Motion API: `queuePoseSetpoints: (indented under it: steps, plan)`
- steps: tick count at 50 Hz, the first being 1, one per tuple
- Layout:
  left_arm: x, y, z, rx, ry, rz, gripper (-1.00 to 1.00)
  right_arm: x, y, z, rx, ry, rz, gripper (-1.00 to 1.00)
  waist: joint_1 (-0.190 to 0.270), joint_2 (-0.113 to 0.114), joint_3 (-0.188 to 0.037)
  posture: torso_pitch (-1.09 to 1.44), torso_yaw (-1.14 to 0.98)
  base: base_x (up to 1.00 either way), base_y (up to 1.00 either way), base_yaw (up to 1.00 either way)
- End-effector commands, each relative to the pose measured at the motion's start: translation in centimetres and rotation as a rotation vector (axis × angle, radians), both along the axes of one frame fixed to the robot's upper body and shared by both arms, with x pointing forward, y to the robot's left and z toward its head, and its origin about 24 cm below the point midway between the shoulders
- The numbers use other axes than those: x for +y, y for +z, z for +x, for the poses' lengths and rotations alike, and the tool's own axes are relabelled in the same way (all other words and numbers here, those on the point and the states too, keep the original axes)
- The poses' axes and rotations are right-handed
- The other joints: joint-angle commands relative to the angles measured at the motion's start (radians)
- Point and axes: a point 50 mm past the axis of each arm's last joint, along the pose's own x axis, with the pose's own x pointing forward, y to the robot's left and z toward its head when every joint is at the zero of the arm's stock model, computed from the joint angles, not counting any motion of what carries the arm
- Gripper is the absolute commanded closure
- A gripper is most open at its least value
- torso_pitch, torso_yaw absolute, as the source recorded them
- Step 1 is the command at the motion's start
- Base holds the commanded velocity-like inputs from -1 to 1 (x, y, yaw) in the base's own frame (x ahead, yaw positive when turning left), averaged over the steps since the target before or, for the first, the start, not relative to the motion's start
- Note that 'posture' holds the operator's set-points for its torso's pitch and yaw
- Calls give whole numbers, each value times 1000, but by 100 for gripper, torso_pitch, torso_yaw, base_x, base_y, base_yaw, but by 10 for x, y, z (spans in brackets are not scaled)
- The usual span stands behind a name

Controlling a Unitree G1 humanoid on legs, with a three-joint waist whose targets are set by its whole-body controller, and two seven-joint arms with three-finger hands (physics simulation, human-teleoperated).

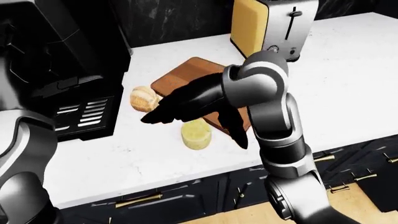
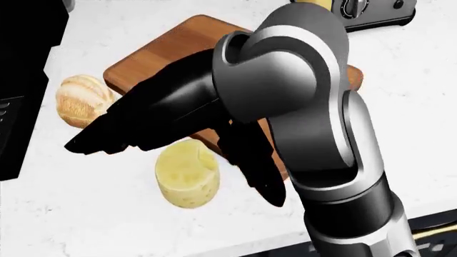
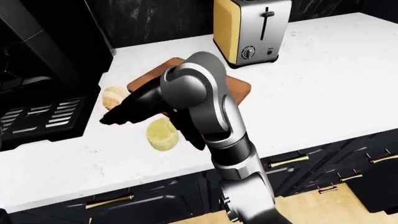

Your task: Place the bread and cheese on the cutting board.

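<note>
Mid-frame, the right hand spreads open above the cheese. Bread lies left of the board; a toaster stands at top.
</note>
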Motion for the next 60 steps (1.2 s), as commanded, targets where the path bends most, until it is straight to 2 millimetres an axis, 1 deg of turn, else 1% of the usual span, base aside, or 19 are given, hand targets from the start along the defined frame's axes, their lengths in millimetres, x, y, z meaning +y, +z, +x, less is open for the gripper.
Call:
queuePoseSetpoints:
  steps: [1, 5, 8, 14, 23, 32, 38, 44, 53, 54, 56, 57, 59, 60]
  plan:
    - [-4, 11, -2, -50, -37, 19, -100, -1, 11, -2, -29, -29, 19, -100, -6, 6, -22, 0, 0, 0, 0, 0]
    - [-4, 10, -1, -47, -35, 18, -100, -3, 7, 2, -15, -48, -13, -100, -5, 7, -22, 0, 0, 0, 0, 0]
    - [-3, 10, -1, -47, -36, 19, -100, 0, 10, 5, -27, -39, -16, -100, -6, 8, -22, 0, 0, 0, 0, 0]
    - [-3, 8, -1, -46, -35, 19, -100, 4, 10, 4, -29, -26, -27, -100, -7, 10, -22, 0, 0, 0, 0, 0]
    - [-3, 7, -2, -44, -35, 18, -100, 6, 0, 3, -25, -21, -53, -100, -8, 10, -24, 0, 0, 0, 0, 0]
    - [-2, 7, -2, -44, -34, 17, -100, 19, -3, 5, -40, 16, -50, -100, -10, 16, -25, 0, 0, 0, 0, 0]
    - [-2, 6, -2, -43, -35, 16, -100, 22, -10, 6, -39, 30, -77, -100, -11, 17, -25, 0, 0, 0, 0, 0]
    - [-1, 6, -2, -42, -34, 16, -100, 25, -10, 10, -35, 35, -98, -100, -12, 18, -26, 0, 0, 0, 0, 0]
    - [-2, 5, -3, -41, -36, 14, -100, 31, -6, 11, -43, 47, -82, -100, -13, 20, -27, 0, 0, 0, 0, 0]
    - [-2, 5, -3, -41, -36, 14, -100, 32, -6, 11, -42, 48, -81, -87, -13, 20, -26, 0, 0, 0, 0, 0]
    - [-2, 5, -3, -41, -36, 14, -100, 33, -7, 10, -42, 52, -79, -76, -13, 20, -26, 0, 0, 0, 0, 0]
    - [-2, 5, -3, -40, -36, 14, -100, 33, -7, 10, -43, 53, -79, -64, -13, 20, -26, 0, 0, 0, 0, 0]
    - [-1, 5, -3, -40, -35, 14, -100, 33, -8, 9, -43, 56, -78, -57, -13, 20, -26, 0, 0, 0, 0, 0]
    - [-2, 5, -3, -40, -35, 15, -100, 33, -8, 10, -43, 56, -79, -58, -13, 20, -26, 0, 0, 0, 0, 0]
